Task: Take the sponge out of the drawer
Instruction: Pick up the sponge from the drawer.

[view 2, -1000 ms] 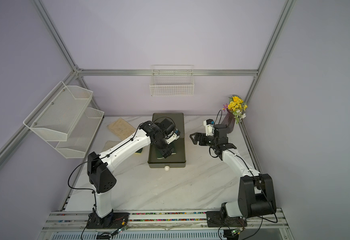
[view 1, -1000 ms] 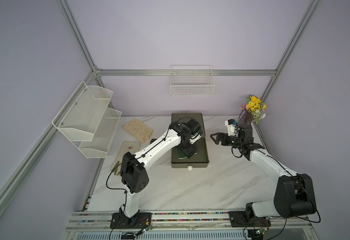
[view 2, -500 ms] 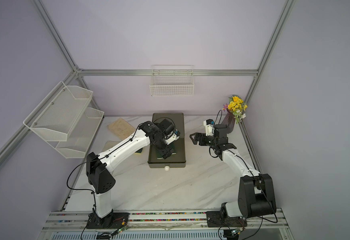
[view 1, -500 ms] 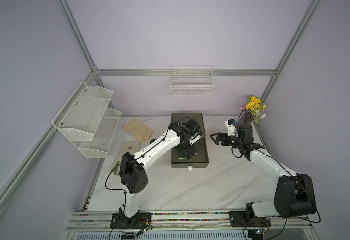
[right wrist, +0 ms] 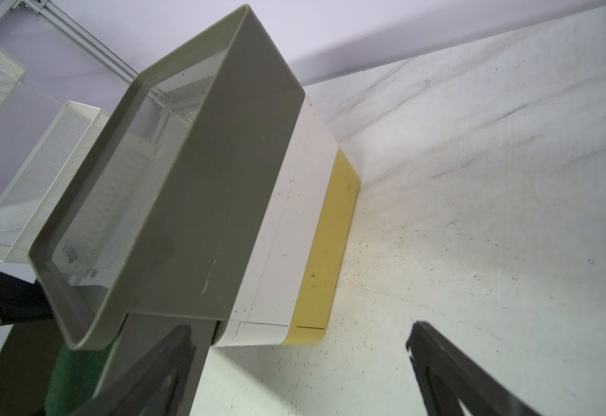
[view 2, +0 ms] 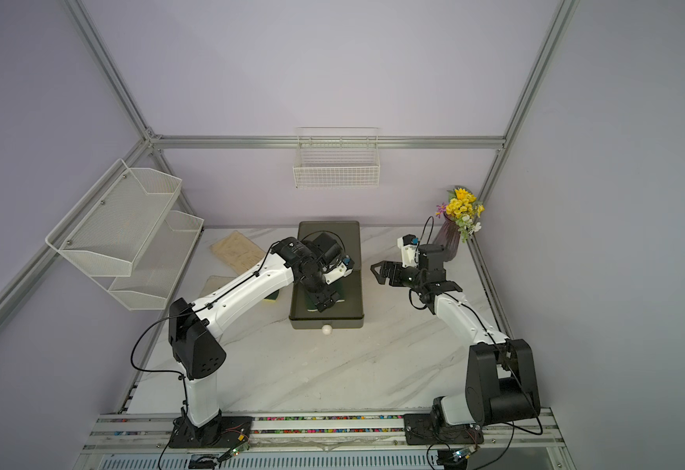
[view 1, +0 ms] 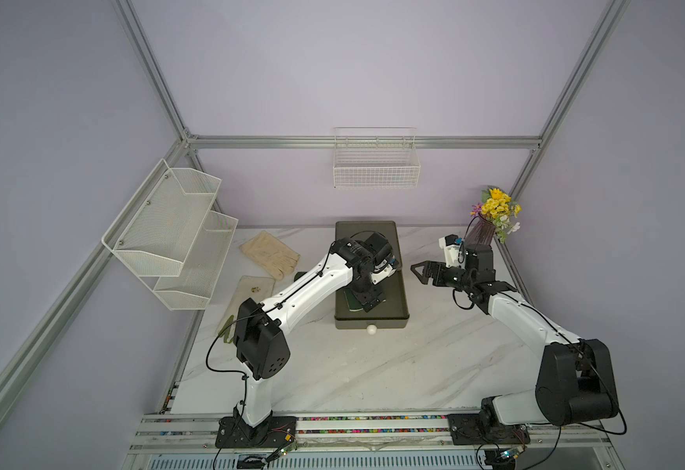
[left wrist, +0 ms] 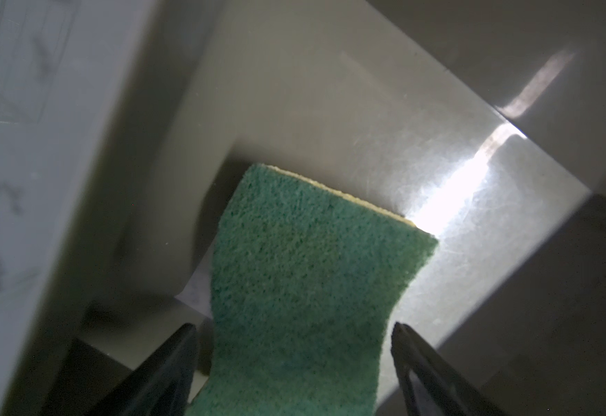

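The sponge (left wrist: pixel 305 288) is speckled green on its face, with a thin pale-yellow edge. The drawer (view 1: pixel 394 295) is dark olive-grey and its knob (view 1: pixel 370 329) is white. The left fingers (left wrist: pixel 157 374) are black. The cabinet (right wrist: pixel 222 180) is olive-grey on top, with a white band and then a yellow one below. The worktop (view 1: pixel 373 374) is white marble with grey veins. The flowers (view 1: pixel 495 205) are yellow, purple and white, the vase (view 1: pixel 480 234) is purple, and the gloves (view 1: pixel 269 254) are cream.

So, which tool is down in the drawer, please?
The left tool, open astride the green sponge in the drawer; the right tool hovers open beside it, empty.
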Controlling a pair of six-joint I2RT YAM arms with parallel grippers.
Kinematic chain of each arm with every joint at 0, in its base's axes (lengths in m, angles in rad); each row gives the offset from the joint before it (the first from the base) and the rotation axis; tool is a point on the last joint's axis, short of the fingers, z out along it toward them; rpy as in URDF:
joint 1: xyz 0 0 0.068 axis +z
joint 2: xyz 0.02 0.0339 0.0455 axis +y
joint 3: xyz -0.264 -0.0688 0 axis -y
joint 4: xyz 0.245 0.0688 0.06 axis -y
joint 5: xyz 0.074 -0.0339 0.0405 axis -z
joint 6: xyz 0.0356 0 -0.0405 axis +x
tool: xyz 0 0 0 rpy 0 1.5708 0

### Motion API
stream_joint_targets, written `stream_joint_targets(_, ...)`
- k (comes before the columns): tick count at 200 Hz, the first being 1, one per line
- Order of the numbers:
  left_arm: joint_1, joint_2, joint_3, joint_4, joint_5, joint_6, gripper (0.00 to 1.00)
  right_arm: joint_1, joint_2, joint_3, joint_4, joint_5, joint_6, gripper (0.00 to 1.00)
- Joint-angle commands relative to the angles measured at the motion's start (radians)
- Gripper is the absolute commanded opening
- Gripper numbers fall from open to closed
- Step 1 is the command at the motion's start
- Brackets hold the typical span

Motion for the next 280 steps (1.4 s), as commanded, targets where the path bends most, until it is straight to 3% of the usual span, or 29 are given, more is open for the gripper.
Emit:
stream_joint_targets(1,-0.003,-0.007,-0.004,-0.008,-0.003,0.018,0.86,-0.002,0.007,-0.011,0.027,-0.009,0.0,0.97)
stream_joint_targets(108,-0.002,0.025,-0.008,-0.008,-0.01,0.016,0.89,-0.001,0.011,-0.01,0.027,-0.009,-0.001,0.97)
stream_joint_targets(179,-0.003,0.012,-0.01,0.002,-0.025,0.011,0.72,0.0,0.013,-0.011,0.027,-0.008,-0.001,0.97)
stream_joint_targets(207,-0.001,-0.011,-0.016,0.025,-0.041,0.008,0.54,-0.002,0.013,-0.011,0.027,-0.005,-0.001,0.97)
stream_joint_targets(280,-0.003,-0.098,0.003,0.047,-0.042,-0.015,0.54,-0.002,0.015,-0.011,0.027,-0.006,-0.001,0.97)
